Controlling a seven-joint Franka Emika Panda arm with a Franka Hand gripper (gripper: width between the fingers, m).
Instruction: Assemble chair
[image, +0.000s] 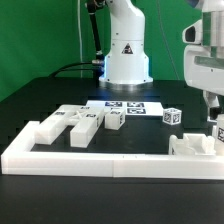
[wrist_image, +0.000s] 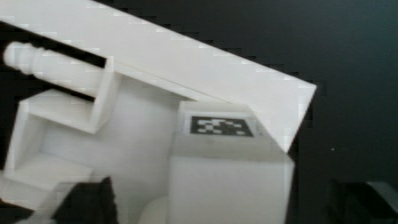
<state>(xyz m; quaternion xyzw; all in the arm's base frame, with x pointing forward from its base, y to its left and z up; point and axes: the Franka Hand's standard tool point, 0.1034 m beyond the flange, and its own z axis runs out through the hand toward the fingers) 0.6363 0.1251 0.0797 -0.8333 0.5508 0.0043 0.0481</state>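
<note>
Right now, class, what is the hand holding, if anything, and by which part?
Nothing, it seems: the hand stands open over a white tagged chair part, with one finger clear of its edge.

On my worktop (image: 30, 105) I am counting one marker board (image: 125, 107), one border rail (image: 100, 160), two small loose pieces, a tagged block (image: 115, 118) and a tagged cube (image: 173, 116), and two larger clusters of chair parts (image: 68, 125).
</note>
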